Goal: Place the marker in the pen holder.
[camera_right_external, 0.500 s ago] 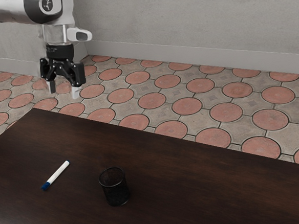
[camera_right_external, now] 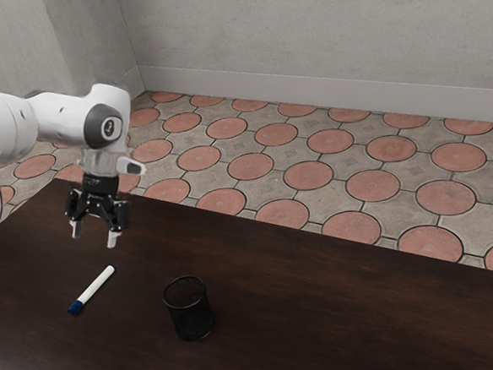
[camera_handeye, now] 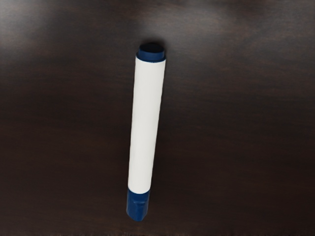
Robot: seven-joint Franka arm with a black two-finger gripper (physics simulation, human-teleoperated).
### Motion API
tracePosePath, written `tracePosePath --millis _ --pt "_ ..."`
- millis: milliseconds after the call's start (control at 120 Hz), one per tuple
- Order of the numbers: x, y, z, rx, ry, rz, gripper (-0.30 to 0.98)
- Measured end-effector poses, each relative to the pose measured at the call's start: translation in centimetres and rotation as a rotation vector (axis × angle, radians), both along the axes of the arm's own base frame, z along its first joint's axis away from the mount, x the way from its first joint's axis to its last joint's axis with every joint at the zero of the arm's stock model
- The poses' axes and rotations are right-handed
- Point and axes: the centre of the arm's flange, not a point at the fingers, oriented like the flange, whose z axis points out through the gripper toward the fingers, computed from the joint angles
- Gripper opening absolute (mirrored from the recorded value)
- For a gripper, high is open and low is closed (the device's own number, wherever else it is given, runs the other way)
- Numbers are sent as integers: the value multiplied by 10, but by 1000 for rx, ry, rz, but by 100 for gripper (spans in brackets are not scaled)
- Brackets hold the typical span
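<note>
In the exterior view my gripper (camera_right_external: pixel 95 237) hangs above the table, fingers pointing down and spread apart with nothing between them. Below it, a white marker (camera_right_external: pixel 95 288) with blue ends lies flat on the dark wood. The black mesh pen holder (camera_right_external: pixel 188 309) stands upright toward the exterior view's right of the marker, a short gap away. Seen from my hand, the marker (camera_handeye: pixel 145 125) lies lengthwise beneath, its blue cap (camera_handeye: pixel 138 204) at one end.
The dark wooden table (camera_right_external: pixel 338 289) extends toward the exterior view's right, past the pen holder. Beyond its far edge are a tiled floor (camera_right_external: pixel 309 175) and a grey wall (camera_right_external: pixel 321 44).
My arm has come down, bringing the open gripper lower and closer to the marker. Marker and pen holder have stayed where they were.
</note>
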Motion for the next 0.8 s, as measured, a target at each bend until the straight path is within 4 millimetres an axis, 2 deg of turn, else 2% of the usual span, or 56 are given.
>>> tracePosePath --millis 58,108,183,292,483,658,700,800 --pt "-19 3 -33 -20 51 7 69" --pt "-31 3 -54 -34 78 8 69" --pt "-43 3 -75 -48 101 11 69" --pt "-56 9 -95 -60 117 18 69" --pt "-66 23 -119 -89 99 0 69" --pt "-62 27 -125 -114 65 -51 61" --pt "-61 27 -125 -117 61 -61 65" --pt "-62 28 -127 -127 56 -84 85"
